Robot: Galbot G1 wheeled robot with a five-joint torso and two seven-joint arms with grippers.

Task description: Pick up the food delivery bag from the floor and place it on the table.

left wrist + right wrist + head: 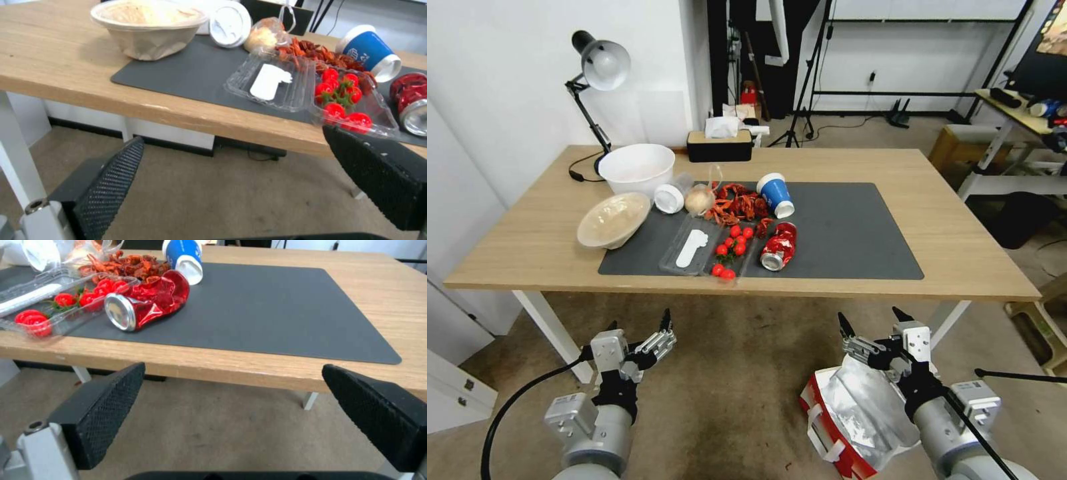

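A dull brownish floor [747, 373] runs under a light-wood table [960, 247] that spans the middle of the head view, with stands and a second desk at the upper right. The food delivery bag [854, 413] stands on that floor at the lower right of the head view, foil mouth gaping and white strap handles drooping over its near side. The right gripper [870, 323] hovers high above the bag, at about table height, with its jaws spread wide, holding nothing; the left gripper [639, 327], at the lower left, is also wide open and idle over bare floor. The likely trouble is the grasp: pinching loose foil or 1 limp strap could crumple or tip the bag. On the table, the dark mat's [854, 233] right half is free, but its left carries a crushed red can [778, 247], a tray of tomatoes [730, 253] and a blue cup [775, 195], which a swinging bag might knock.
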